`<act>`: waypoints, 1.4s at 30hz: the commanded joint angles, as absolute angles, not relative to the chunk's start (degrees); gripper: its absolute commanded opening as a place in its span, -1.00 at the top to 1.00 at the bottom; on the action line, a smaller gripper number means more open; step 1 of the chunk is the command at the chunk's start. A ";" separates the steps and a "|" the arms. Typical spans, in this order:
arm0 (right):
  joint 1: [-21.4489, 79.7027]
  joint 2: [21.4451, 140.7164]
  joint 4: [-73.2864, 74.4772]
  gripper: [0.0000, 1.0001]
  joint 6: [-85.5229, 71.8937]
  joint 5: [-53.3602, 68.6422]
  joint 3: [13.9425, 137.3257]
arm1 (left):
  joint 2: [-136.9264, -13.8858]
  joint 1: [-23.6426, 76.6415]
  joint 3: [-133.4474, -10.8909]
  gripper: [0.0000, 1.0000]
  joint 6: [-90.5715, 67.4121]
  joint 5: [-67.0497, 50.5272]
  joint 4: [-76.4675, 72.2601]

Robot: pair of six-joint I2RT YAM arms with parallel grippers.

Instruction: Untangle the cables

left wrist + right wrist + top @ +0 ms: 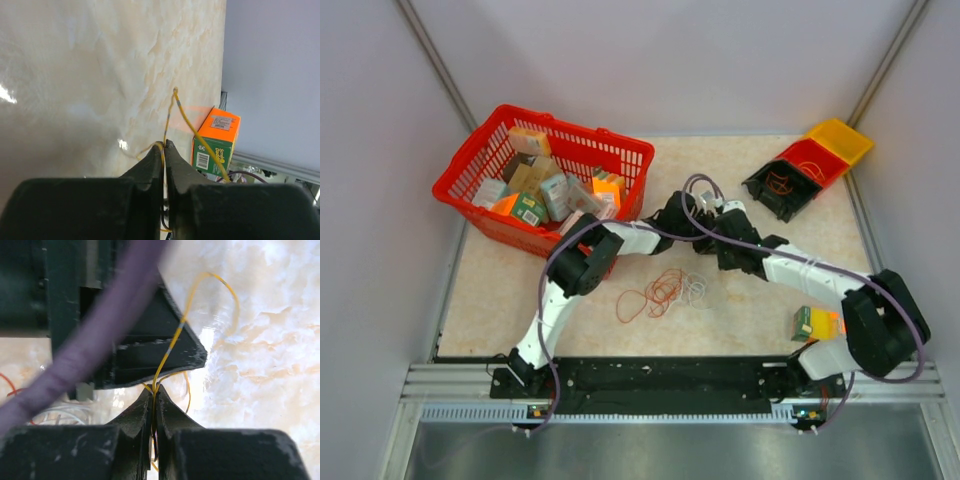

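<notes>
The cables (665, 290), a tangle of thin orange, red and whitish loops, lie on the table in front of both grippers. My left gripper (692, 218) and right gripper (718, 238) meet just behind the tangle. In the left wrist view the left gripper (164, 145) is shut on a thin yellow wire (173, 107) that loops upward. The right gripper (153, 392) is shut on the same yellow wire (172, 346), right beside the left gripper's dark finger (150, 357). Red and whitish strands (55, 412) show at the lower left.
A red basket (470, 165) full of small boxes stands at the back left. Yellow (840, 140), red (815, 160) and black (765, 195) bins sit at the back right. A green and orange box (815, 323) lies by the right arm's base.
</notes>
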State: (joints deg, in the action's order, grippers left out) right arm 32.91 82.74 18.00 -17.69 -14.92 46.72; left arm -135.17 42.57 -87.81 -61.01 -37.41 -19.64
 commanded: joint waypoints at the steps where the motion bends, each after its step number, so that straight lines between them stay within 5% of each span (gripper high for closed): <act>1: 32.79 70.78 18.46 1.00 -19.51 -16.36 43.87 | -124.74 41.84 -82.37 0.64 -56.78 -34.63 -21.52; 5: 28.93 60.49 19.95 1.00 -21.70 -8.03 39.91 | -115.16 42.01 -75.42 0.09 -56.34 -34.10 -25.48; 7: 26.12 55.57 20.91 1.00 -22.50 -3.10 38.68 | -111.55 42.01 -72.96 -0.54 -56.07 -34.28 -26.19; 11: 24.17 49.32 23.02 1.00 -22.06 7.36 38.06 | -105.31 42.01 -69.53 -0.98 -56.51 -34.72 -27.51; 22: 23.82 44.46 29.44 1.00 -27.76 6.95 41.30 | -90.46 42.10 -61.89 -0.70 -52.76 -33.50 -28.58; 34: -2.26 70.46 28.92 1.00 -40.50 7.83 65.89 | -63.39 59.75 -41.70 -0.82 -22.86 -8.10 -18.96; 42: -10.02 92.68 5.39 1.00 -40.63 -4.03 78.47 | -54.33 61.70 -21.28 -0.85 -22.68 -5.80 -31.37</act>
State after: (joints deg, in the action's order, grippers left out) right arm -8.69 83.88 20.14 -42.74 2.44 71.24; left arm -57.43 60.95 -26.11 -26.59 -9.45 -24.99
